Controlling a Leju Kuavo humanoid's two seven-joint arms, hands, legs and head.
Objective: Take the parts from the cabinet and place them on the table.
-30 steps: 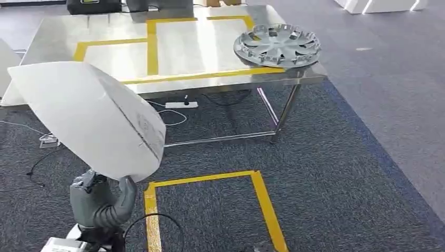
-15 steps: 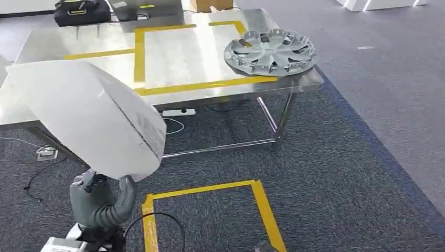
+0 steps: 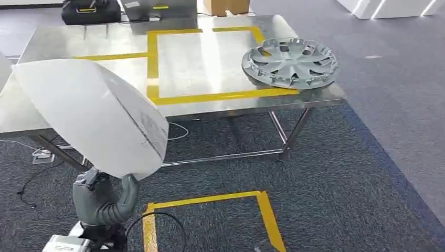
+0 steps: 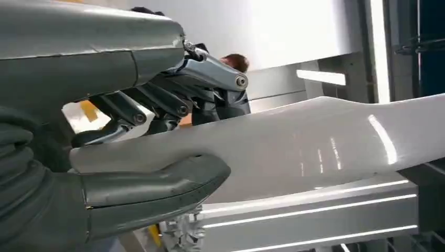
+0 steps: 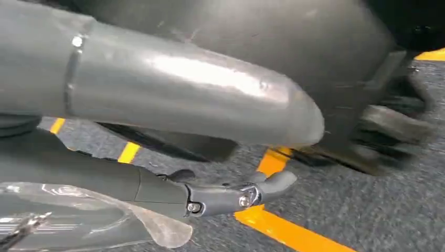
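The right hand [image 5: 173,131] (fingers apart, holding nothing) hangs over grey carpet [image 5: 367,210] crossed by yellow tape [image 5: 283,228].

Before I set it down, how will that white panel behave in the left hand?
The white panel looks rigid: it juts far above the left hand without sagging. It is probably light for its size, being held at one edge only. Its glossy surface, pinched between thumb and fingers, may slip or pivot, so lower it slowly onto the table.
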